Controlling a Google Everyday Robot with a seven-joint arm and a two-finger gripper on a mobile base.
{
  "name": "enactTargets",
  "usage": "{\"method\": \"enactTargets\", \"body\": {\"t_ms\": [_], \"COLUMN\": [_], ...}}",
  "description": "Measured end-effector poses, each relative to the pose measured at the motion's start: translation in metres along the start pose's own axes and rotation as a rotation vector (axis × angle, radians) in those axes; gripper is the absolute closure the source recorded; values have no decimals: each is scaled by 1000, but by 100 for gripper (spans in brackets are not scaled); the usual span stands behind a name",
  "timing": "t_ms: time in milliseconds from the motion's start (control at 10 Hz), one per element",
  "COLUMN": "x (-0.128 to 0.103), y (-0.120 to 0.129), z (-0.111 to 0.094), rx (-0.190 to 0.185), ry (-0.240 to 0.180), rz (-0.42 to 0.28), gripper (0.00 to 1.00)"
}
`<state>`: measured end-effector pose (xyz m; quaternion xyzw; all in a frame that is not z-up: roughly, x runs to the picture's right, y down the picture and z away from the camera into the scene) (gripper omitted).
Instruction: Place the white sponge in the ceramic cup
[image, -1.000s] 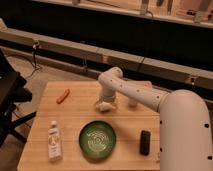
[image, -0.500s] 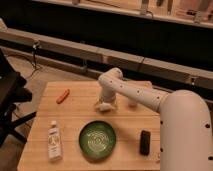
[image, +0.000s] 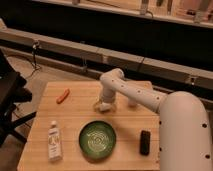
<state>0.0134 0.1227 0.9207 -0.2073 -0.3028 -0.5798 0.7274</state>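
The end effector (image: 103, 105) is down at the middle of the wooden counter (image: 75, 117), right over the white sponge (image: 105, 106); it is spread open. The ceramic cup (image: 133, 101) stands just right of it, behind the arm. Nearby lie 1 green plate (image: 97, 140), 1 white bottle (image: 54, 142), 1 orange carrot-like piece (image: 63, 96) and 1 black block (image: 145, 142).

The gripper (image: 104, 103) is barely shifting — it is still hanging low over the table's (image: 75, 117) middle, toward the far edge. Nothing on the wood is moving either.
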Motion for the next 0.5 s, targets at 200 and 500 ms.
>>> {"method": "enactTargets", "body": {"t_ms": [200,500], "x": [3,10], "y": [-5,-29], "z": [3,8], "rx": [-14,-112], "ry": [10,44], "rz": [-21,-97], "gripper": [20,20]}}
